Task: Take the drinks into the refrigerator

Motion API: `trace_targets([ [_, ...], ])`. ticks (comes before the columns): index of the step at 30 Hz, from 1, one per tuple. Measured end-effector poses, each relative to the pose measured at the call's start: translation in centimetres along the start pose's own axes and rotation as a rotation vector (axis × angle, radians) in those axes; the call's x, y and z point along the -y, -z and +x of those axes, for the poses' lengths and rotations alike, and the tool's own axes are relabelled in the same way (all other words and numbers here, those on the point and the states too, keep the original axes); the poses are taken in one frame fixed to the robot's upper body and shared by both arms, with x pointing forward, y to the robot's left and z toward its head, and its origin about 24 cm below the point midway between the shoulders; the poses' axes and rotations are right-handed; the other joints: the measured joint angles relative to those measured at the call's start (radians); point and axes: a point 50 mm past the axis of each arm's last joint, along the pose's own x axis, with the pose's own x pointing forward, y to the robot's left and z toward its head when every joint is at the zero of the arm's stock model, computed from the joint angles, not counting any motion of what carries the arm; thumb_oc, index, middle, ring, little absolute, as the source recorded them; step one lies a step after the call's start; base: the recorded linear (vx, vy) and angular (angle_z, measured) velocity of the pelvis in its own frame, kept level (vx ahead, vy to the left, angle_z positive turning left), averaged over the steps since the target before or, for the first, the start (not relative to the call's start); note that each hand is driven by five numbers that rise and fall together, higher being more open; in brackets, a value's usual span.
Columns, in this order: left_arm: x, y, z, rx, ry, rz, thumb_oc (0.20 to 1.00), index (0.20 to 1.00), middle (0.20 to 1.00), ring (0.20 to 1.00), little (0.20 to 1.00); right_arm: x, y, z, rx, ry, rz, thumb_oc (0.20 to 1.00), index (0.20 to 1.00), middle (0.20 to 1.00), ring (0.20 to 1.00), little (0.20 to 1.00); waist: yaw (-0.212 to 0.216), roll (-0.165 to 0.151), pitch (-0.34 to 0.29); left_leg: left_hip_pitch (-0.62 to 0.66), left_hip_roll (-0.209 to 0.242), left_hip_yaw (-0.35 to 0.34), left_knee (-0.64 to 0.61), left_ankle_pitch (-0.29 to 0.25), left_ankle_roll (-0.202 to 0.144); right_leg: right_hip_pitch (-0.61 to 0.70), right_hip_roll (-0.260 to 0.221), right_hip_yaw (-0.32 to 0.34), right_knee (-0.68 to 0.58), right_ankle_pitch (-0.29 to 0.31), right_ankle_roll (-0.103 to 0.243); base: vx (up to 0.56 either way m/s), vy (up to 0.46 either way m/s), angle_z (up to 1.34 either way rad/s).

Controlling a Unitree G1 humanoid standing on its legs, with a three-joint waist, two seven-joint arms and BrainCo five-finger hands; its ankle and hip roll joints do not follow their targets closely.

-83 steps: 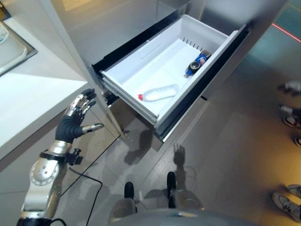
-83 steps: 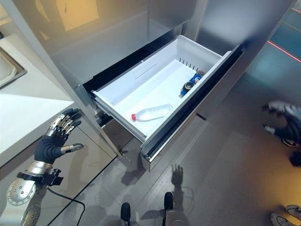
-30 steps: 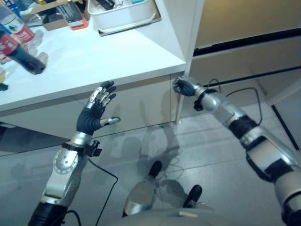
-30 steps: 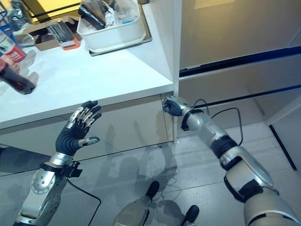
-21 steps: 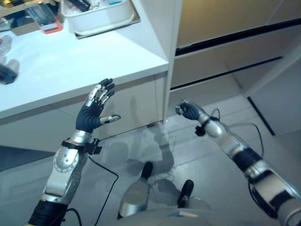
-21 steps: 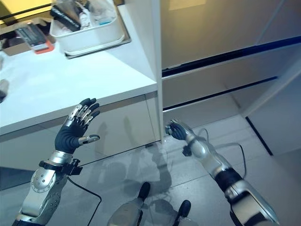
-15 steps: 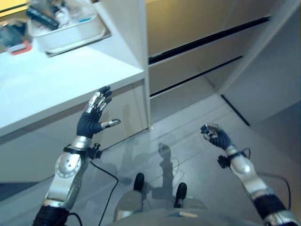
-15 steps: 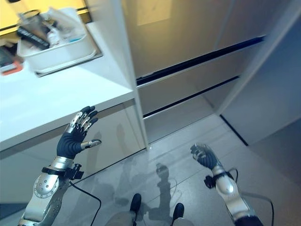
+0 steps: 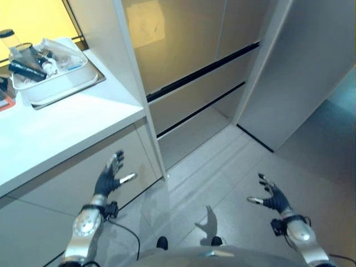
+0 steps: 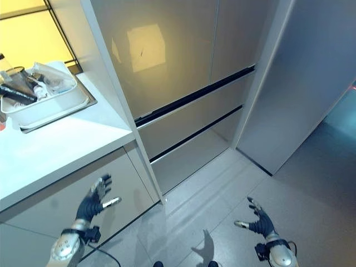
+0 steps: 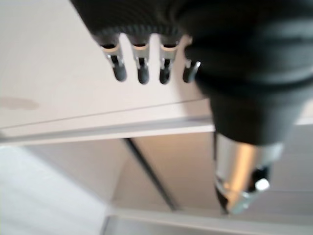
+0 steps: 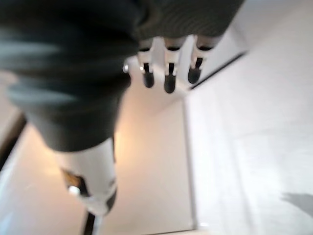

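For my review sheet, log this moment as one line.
left hand: open, empty | right hand: open, empty | refrigerator: drawers closed | white bin: on counter

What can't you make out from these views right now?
- Silver refrigerator: doors and drawers shut, so its contents are hidden.
- White rectangular tray on the white counter: its cluttered contents are too small to identify.
- Left robot hand and right robot hand: open, empty.
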Motion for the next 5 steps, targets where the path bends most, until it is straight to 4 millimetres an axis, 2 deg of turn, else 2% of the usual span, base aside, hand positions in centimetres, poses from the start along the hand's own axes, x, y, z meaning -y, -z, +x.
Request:
trace_targets([
  [1,0.3,2.5,-0.9,-0.120,-0.009,-0.002,1.000,1.000,1.000,1.000,1.000,-0.6,1.3,-0.4,-0.059,-0.015,0.003,1.000,1.000,1.000,1.000,1.000,0.000,-0.001,0.000,0.003,0.004,0.016,-0.002,-0.003,0.002,-0.003,0.001,0.010,0.000,0.001,-0.002,-0.02,0.019,-0.25],
  [3,0.6,5.9,-2.6,-0.283,-0.019,0.010,1.000,1.000,1.000,1.000,1.000,-1.5,3.0,-1.0,-0.146,-0.023,0.017,1.000,1.000,1.000,1.000,1.000,0.001,-0.004,-0.005,0.003,0.008,0.033,-0.005,-0.006,0.003,-0.013,0.003,0.028,0.000,0.003,-0.008,0.00,0.006,-0.33],
  [4,0.8,8.6,-3.8,-0.457,-0.059,-0.014,1.000,1.000,1.000,1.000,1.000,-2.1,4.0,-1.0,-0.217,-0.030,0.028,1.000,1.000,1.000,1.000,1.000,0.003,-0.003,-0.011,0.007,0.011,0.049,-0.005,-0.010,0.003,-0.018,0.003,0.030,0.000,0.009,-0.010,0.02,-0.010,-0.32],
  [5,1.0,9.4,-4.3,-0.507,-0.072,-0.026,1.000,1.000,1.000,1.000,1.000,-2.3,4.1,-1.0,-0.230,-0.033,0.032,1.000,1.000,1.000,1.000,1.000,-0.001,-0.003,-0.013,0.007,0.012,0.052,-0.005,-0.011,0.003,-0.020,0.003,0.030,0.000,0.010,-0.010,0.02,-0.013,-0.38],
])
